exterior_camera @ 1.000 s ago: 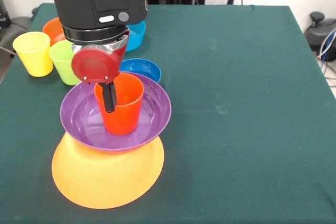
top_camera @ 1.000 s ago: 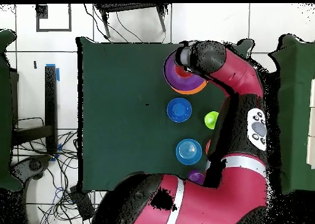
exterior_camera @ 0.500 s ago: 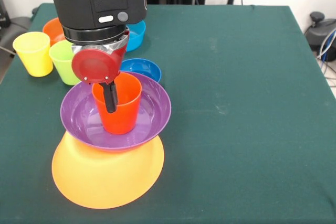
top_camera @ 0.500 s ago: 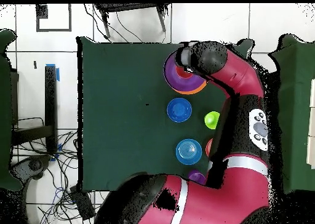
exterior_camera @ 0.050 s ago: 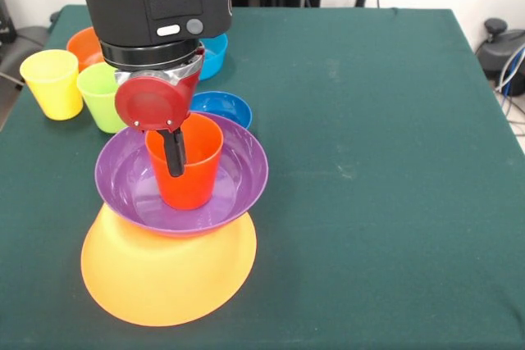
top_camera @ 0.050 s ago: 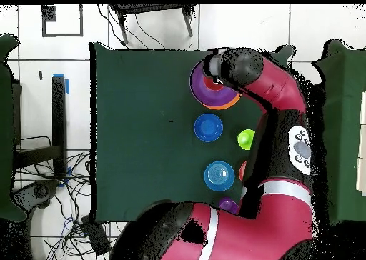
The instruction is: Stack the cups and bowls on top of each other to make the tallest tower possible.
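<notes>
Claw [exterior_camera @ 0.050 s ago: 174,161] clamps the rim of the orange-red plastic tumbler [exterior_camera @ 0.050 s ago: 187,171], one finger outside it.
You hold it upright in the wide purple bowl [exterior_camera @ 0.050 s ago: 238,178], atop the upturned yellow-orange bowl [exterior_camera @ 0.050 s ago: 168,280]; spare cups wait at ten o'clock.

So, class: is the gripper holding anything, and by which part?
It seems to hold the orange-red cup by its rim: one finger lies against the near wall; the other is hidden.

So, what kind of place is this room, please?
Probably a robotics lab or test room, not a home. A table with a green cloth stands on a pale tiled floor, loose cables lie beside it, and the robot arm works over plastic cups and bowls.
</notes>
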Motion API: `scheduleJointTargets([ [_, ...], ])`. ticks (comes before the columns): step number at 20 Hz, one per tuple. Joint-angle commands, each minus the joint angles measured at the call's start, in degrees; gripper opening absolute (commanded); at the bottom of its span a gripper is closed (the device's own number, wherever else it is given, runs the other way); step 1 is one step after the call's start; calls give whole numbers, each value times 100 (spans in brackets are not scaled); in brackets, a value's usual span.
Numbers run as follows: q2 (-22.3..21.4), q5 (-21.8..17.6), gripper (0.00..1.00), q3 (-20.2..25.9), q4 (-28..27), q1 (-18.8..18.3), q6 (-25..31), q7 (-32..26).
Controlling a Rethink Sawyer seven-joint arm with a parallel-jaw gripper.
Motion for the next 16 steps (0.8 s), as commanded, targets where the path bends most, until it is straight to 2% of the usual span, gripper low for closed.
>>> scheduleJointTargets([
  [1, 335, -511, 0, 498, 33, -25, 251, -915],
  [4, 390, -591, 0, 460, -193, -113, 390, -1032],
  [16, 143, -759, 0, 509, -121, -291, 614, -1145],
])
